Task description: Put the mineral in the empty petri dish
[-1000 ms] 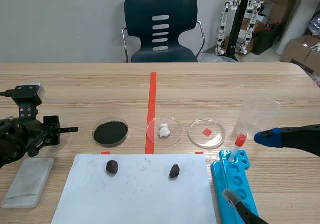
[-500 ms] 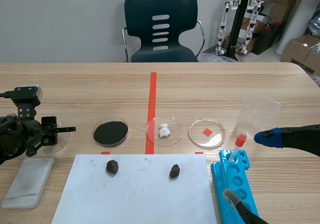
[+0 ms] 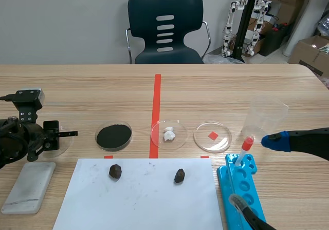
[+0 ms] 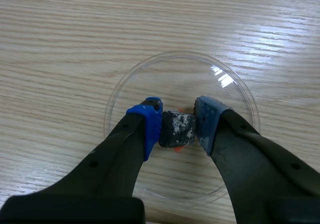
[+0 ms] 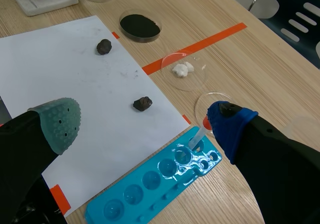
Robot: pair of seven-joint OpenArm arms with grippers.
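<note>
My left end effector (image 4: pixel 177 127) is closed on the mineral (image 4: pixel 176 129), holding it within the rim of the dish (image 4: pixel 121 91); I cannot tell whether it touches the dish. My right end effector (image 5: pixel 144 120) is wide open and holds nothing, well apart from that dish.

Scene cam faces across table (image 3: pixel 231 86). L wrist: close, down past L gripper (image 4: pixel 177 121). R wrist: higher, shares paper (image 5: pixel 65 68) w/ scene.

On the table were four dishes (image 3: pixel 96 136) (image 3: pixel 177 129) (image 3: pixel 205 142) (image 4: pixel 150 78), three dark rocks (image 3: pixel 115 171) (image 3: pixel 179 176) (image 4: pixel 176 129), one white lump (image 3: pixel 168 134), one paper sheet (image 3: pixel 144 199), one blue tray (image 3: pixel 252 163), one dropper (image 3: pixel 241 153), one clear cup (image 3: pixel 264 117) and one grey slab (image 3: pixel 30 186); behind it stood one chair (image 3: pixel 165 27).
</note>
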